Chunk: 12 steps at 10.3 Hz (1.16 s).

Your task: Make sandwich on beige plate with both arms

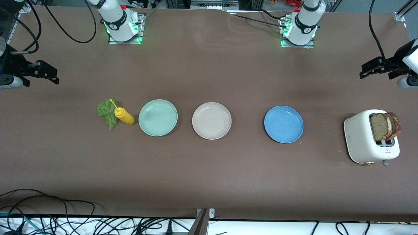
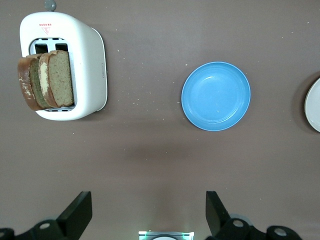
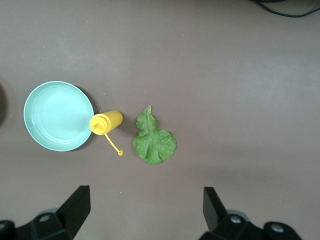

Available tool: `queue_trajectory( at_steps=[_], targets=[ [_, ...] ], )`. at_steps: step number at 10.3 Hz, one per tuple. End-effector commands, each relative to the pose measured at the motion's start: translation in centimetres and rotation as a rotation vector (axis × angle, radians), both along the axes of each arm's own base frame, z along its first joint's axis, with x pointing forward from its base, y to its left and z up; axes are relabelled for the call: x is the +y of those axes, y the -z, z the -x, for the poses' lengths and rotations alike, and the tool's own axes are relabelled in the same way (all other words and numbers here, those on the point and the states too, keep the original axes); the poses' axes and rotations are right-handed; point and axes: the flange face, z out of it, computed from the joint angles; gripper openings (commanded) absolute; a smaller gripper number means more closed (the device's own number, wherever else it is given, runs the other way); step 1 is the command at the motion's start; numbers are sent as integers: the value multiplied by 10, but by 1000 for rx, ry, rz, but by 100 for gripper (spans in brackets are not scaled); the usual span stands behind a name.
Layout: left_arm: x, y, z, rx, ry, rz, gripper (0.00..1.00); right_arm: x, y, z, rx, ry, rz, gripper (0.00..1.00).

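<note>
Landmark is the round matte beige plate (image 1: pixel 211 120), lying bare at the middle of the brown table (image 1: pixel 209 182), nothing on it; only its rim edge shows in the left wrist view (image 2: pixel 315 105). Right gripper (image 1: pixel 49 74) hangs in the air over the table edge at the right arm's end, well apart from the beige plate, fingers (image 3: pixel 75 205) spread wide and holding nothing; arm waiting. Ruffled green lettuce leaf (image 1: pixel 107 112) lies flat on the table, toward the right arm's end from the beige plate. Yellow squeeze bottle (image 1: pixel 124 116) lies on its side just beside the leaf, cap hanging off on a thin strap, between leaf and round mint green plate (image 1: pixel 158 117). Mint green plate sits next to the beige plate, near but not touching. Round blue plate (image 1: pixel 283 124) lies toward the left arm's end from the beige plate, a wider gap there. White speckled toaster (image 1: pixel 361 140) stands well apart from the beige plate, at the left arm's end; two square brown speckled bread slices (image 1: pixel 385 125) with darker crusts stick up out of its slots. Left gripper (image 1: pixel 370 70) hangs over the table edge at that end, fingers (image 2: pixel 77 212) wide apart, nothing between them; arm waiting.
</note>
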Motion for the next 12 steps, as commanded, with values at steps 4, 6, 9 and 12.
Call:
queue_trajectory(
  at_steps=[4, 6, 9, 12],
  targets=[
    [-2, -4, -1, 0, 33, -24, 100, 1, -6, -3, -5, 3, 13, 100],
    [2, -1, -2, 7, 28, -44, 100, 0, -5, -3, -4, 5, 12, 100],
    [33, 28, -18, 46, -10, -89, 100, -1, -6, 4, 19, 9, 5, 100],
    [75, 63, -39, 43, -7, -83, 100, 1, -7, 0, 7, 7, 5, 100]
  ],
)
